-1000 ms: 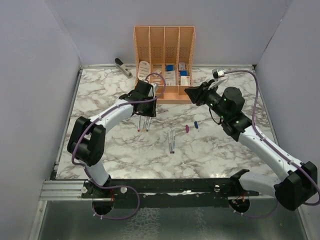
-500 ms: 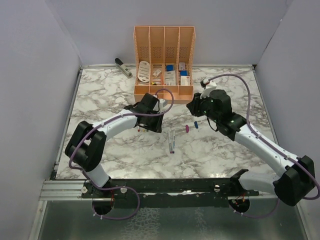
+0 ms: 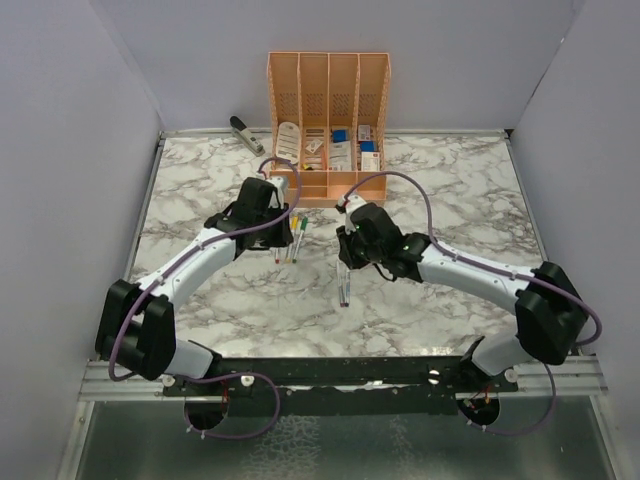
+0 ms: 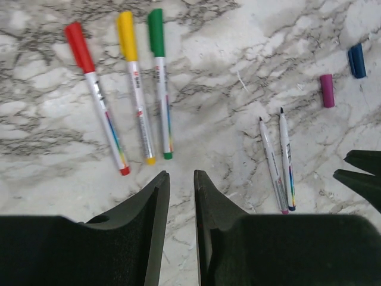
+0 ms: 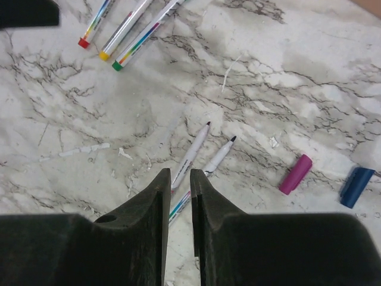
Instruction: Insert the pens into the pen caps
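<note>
Top: three capped pens [image 3: 291, 243] lie left of worktop [image 3: 450, 180] centre, two bare pens [image 3: 343, 282] at their 4 o'clock.
Left wrist: left pincer [image 4: 180, 174] slightly ajar, empty; purple cap [image 4: 327, 90] and blue cap [image 4: 356, 60] at 2 o'clock.
Right wrist: right pincer [image 5: 177, 173] barely ajar, empty; bare pens just beyond at 12 o'clock.

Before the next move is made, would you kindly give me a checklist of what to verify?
1. The two uncapped pens lie side by side, nothing on them: ok.
2. The purple cap and the blue cap lie loose and unobstructed: ok.
3. The right gripper is empty, jaws narrowly apart above one uncapped pen: ok.
4. The left gripper is empty, jaws narrowly apart: ok.
5. The three capped pens lie out of the way: ok.
</note>
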You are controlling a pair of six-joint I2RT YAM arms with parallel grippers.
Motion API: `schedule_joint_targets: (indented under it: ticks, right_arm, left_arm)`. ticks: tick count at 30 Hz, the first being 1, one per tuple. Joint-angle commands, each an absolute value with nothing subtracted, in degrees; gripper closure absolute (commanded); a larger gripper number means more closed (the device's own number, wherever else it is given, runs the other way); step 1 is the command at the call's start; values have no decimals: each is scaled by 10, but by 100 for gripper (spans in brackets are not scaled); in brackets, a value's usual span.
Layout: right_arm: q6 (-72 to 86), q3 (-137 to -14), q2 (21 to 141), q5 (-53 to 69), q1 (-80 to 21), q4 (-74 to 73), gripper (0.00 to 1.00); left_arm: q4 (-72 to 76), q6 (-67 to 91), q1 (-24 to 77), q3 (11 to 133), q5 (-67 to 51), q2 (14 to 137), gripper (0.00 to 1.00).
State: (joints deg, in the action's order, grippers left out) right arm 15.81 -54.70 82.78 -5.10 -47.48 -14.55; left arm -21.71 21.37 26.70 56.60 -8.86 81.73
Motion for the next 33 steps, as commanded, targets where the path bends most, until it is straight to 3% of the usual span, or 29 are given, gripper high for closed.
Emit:
schedule_joint_targets:
  ticks: [1,14,33]
  right_arm:
    - [152,-590,892,-69,-497,-185,78]
    - [155,-654,985,-81,-513,-242,71]
    - [171,-669,1046,-65,-516,-272,71]
  left_arm:
    - [-204,218,229,545,-50,758,74]
    - [-196,217,214,528,-65,748,73]
    - [-194,207,213,529,-69,757,73]
